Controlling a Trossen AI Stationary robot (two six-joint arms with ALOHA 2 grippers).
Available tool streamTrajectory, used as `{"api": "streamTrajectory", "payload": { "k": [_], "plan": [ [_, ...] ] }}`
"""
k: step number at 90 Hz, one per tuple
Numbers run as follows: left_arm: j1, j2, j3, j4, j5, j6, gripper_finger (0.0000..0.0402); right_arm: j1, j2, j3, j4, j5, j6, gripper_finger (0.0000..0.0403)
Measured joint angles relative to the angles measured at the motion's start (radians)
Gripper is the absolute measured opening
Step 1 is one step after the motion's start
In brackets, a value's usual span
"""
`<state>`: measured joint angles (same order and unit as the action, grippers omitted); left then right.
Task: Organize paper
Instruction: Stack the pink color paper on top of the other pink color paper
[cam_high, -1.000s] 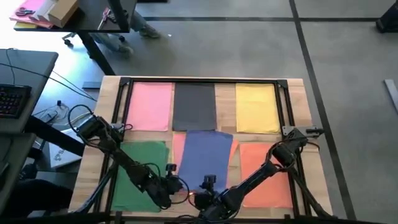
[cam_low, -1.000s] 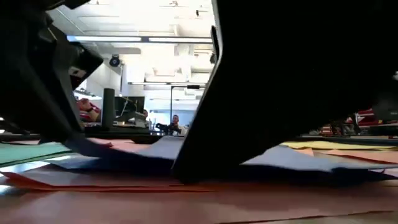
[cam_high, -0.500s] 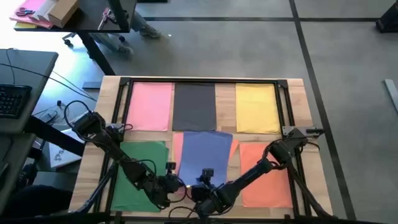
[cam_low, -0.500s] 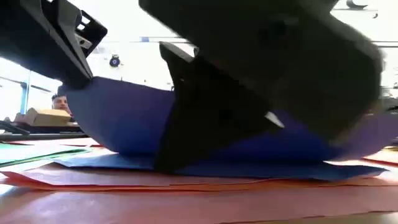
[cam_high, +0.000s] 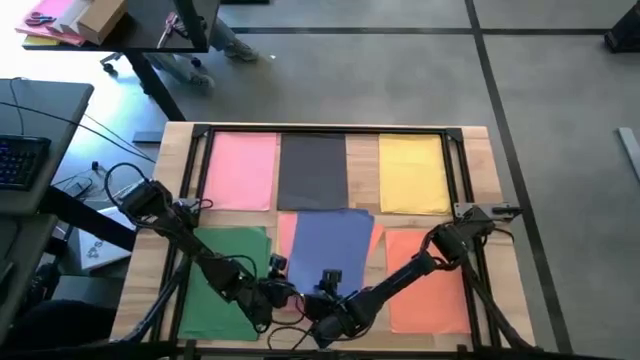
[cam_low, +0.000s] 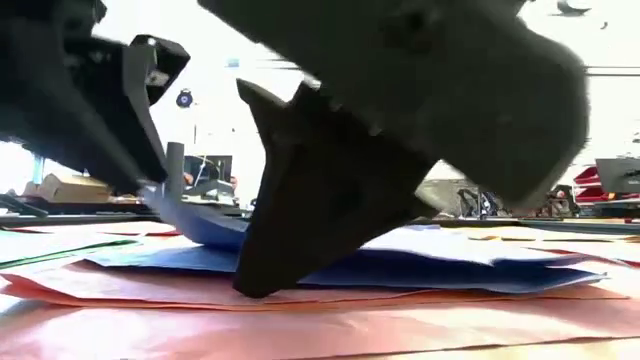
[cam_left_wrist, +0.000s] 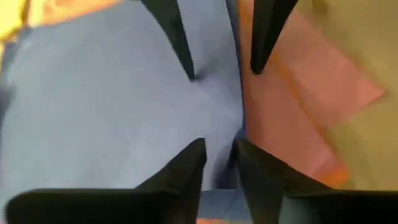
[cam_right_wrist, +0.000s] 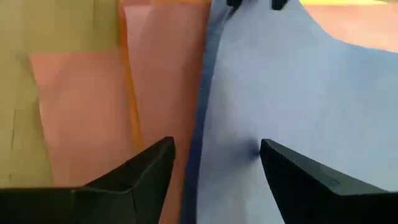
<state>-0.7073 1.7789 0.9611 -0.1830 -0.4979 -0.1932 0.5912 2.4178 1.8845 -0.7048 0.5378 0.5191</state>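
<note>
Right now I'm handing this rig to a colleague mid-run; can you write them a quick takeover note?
Left gripper: nearly shut on the near edge of the blue sheet, that edge raised off the table.
Right gripper: open, over the same edge.
Sheets: pink, dark grey and yellow lie in a neat far row; green and orange sit near.
Left: the blue sheet lies skewed over a salmon sheet; straighten both.

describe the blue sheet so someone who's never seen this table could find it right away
On the wooden table, look at the near row of sheets, below the pink, dark grey and yellow ones. The blue sheet sits mid-row between the green sheet and the orange sheet, overlapping a salmon sheet. It is the only blue one.
</note>
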Motion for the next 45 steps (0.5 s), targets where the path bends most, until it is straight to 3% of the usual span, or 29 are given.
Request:
{"api": "streamTrajectory", "payload": {
  "k": [12, 26, 32, 40, 45],
  "plan": [
    [0.011, -0.004, 0.000, -0.044, 0.083, -0.004, 0.0133, -0.004, 0.007, 0.002, 0.005, -0.001, -0.001, 0.0229],
    [0.010, -0.052, 0.016, -0.091, 0.108, -0.010, 0.0146, -0.004, 0.009, 0.002, -0.001, -0.008, 0.000, 0.0218],
    [0.010, -0.076, 0.016, -0.113, 0.044, 0.016, 0.0147, -0.004, 0.009, 0.002, 0.000, -0.017, -0.001, 0.0214],
    [0.038, -0.080, 0.017, -0.128, -0.121, 0.007, 0.0146, -0.005, 0.009, 0.002, 0.001, -0.023, -0.013, 0.0212],
    [0.086, -0.071, 0.014, -0.148, -0.149, 0.003, 0.0144, -0.004, 0.010, 0.002, 0.003, -0.023, -0.027, 0.0211]
  ]
}}
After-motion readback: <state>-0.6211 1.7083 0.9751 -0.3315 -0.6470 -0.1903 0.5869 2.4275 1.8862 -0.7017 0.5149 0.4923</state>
